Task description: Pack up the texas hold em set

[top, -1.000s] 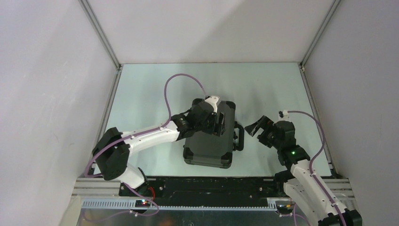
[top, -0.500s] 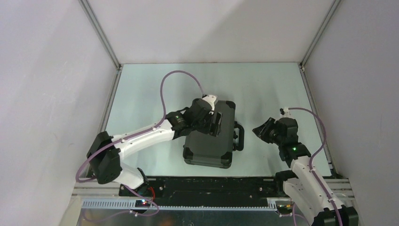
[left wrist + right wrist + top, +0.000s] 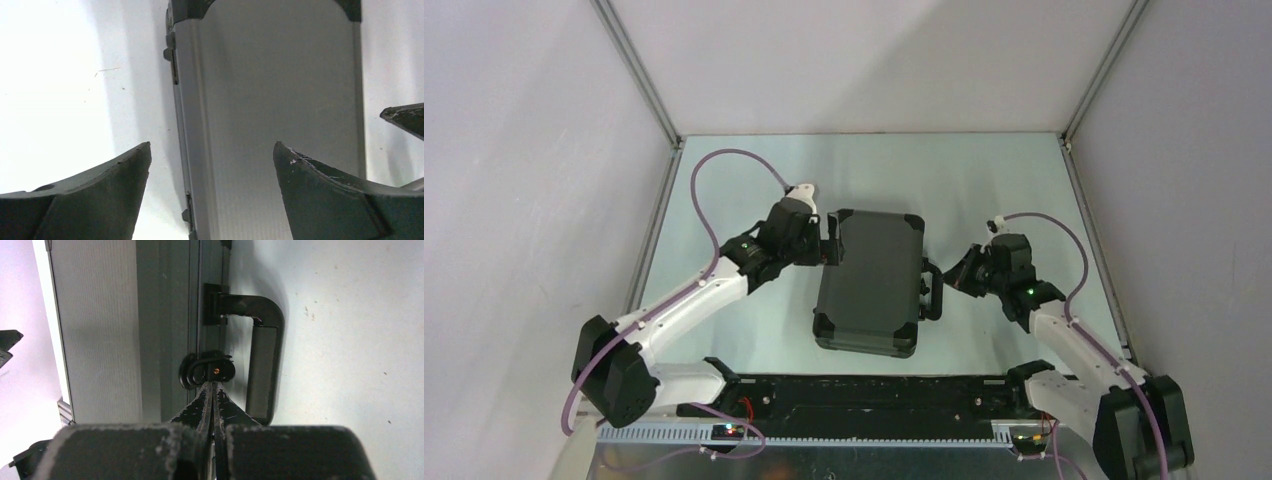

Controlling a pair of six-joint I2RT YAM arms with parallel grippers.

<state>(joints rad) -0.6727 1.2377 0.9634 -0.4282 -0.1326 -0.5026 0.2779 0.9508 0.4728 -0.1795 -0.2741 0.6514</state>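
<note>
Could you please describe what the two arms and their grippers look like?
The left arm and right arm both have white links joined by bulky black joint housings. A purple cable loops along each toward the wrist, and a small green light glows on the right one. The left gripper and right gripper carry dark, wedge-shaped fingers with scuffed, whitish edges.

You are drawing the left tool (image 3: 829, 240) off the lid of the briefcase (image 3: 874, 285) — it is now sitting at the case's left edge, near the far corner, with its jaws standing wider than a second ago. Your right tool (image 3: 956, 275) is moving in on the handle side — its fingers, spread before, are now pressing together, tips just short of the small black latch (image 3: 209, 371) beside the handle (image 3: 265, 365).
</note>
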